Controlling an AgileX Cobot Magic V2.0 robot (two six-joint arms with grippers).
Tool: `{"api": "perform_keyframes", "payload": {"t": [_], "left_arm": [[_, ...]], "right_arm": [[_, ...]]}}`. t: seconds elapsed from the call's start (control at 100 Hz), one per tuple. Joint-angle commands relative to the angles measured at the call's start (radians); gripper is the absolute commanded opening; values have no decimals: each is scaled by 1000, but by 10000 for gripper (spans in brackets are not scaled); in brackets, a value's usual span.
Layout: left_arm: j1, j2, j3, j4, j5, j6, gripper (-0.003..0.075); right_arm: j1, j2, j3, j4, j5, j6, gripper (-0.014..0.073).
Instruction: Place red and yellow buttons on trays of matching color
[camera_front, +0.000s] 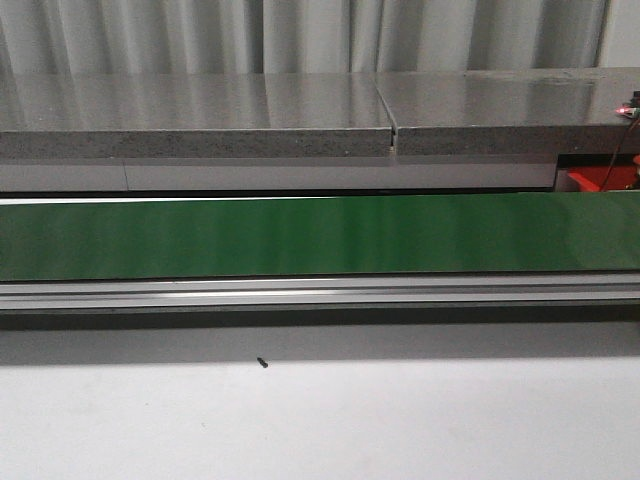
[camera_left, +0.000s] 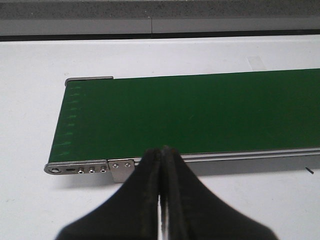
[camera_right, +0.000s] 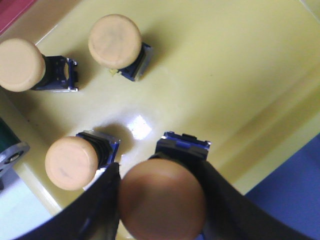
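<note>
I'm holding a yellow button (camera_right: 162, 202) clamped by its cap in my right gripper (camera_right: 161, 200), its black-and-blue body (camera_right: 182, 145) hanging just above the yellow tray (camera_right: 225, 75). Three more yellow buttons (camera_right: 114, 40) are already lying in that tray, the nearest just beside my held one. I judge this as the drop-off step: I need to lower, spread the fingers, and avoid nudging that neighbour (camera_right: 72, 162). My left gripper (camera_left: 161, 165) is hovering near the green conveyor belt (camera_left: 200, 112), fingers pressed together, empty. No red button is showing anywhere; a pink sliver beyond the tray's corner and a red shape at the front view's far right hint at a red tray. The front view is catching neither arm.
</note>
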Motion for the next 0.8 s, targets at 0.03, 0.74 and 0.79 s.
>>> {"api": "perform_keyframes", "payload": {"t": [0.03, 0.74, 0.79], "left_arm": [[-8, 2, -27, -14, -73, -8, -20], [-8, 2, -27, -14, -73, -8, -20], [-8, 2, -27, -14, -73, -8, -20]], "right_arm": [[-9, 43, -22, 23, -69, 0, 19], [-9, 252, -22, 73, -165, 0, 223], [-9, 252, -22, 74, -165, 0, 310]]}}
